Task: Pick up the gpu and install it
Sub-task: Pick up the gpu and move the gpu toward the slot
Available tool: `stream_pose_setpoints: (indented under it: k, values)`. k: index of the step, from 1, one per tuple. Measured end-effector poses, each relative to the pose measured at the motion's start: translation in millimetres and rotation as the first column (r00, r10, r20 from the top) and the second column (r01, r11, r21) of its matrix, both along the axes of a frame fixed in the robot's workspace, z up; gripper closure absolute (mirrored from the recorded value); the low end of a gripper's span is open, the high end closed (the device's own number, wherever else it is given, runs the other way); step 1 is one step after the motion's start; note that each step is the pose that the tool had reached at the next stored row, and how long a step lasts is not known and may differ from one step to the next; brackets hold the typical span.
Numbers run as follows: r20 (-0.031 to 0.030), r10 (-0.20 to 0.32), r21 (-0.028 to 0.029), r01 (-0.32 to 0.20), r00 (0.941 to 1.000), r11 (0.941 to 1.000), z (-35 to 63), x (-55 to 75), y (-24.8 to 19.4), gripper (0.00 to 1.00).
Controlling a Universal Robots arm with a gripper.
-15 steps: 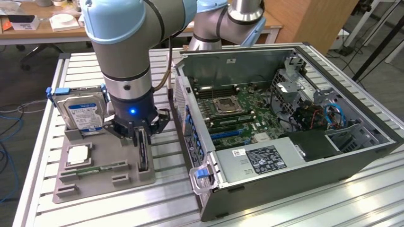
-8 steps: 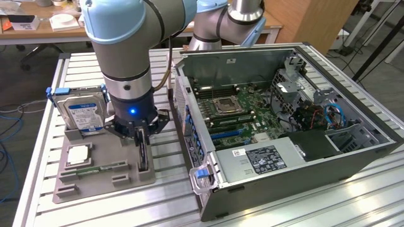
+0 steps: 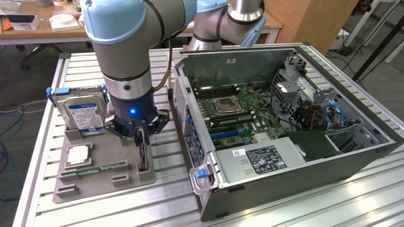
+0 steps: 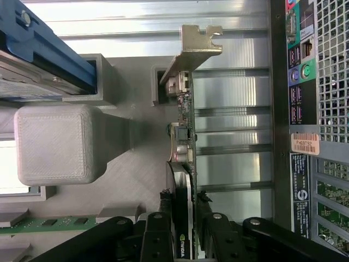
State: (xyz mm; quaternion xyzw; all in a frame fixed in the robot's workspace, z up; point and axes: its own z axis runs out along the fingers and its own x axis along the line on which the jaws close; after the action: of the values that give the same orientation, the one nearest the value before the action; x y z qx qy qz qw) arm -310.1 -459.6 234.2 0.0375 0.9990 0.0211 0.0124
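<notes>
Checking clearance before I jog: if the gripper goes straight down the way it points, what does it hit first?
The gpu, standing on edge in the grey holder directly under the gripper. Its top edge probably comes first, though depth is unclear.

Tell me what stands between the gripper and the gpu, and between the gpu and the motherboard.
Nothing separates the gripper from the gpu: its fingers sit on both sides of it, upright in the gray holder. Toward the motherboard, the case's rear wall rises beside the holder; the case is open on top.
</notes>
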Motion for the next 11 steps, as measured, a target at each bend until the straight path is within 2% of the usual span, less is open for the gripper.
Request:
stream_pose_setpoints:
  k: [11]
  values:
    - [0.0003, 0.000, 0.0001, 0.000, 1.0000, 1.0000, -0.1, 0.1, 0.0, 0.74]
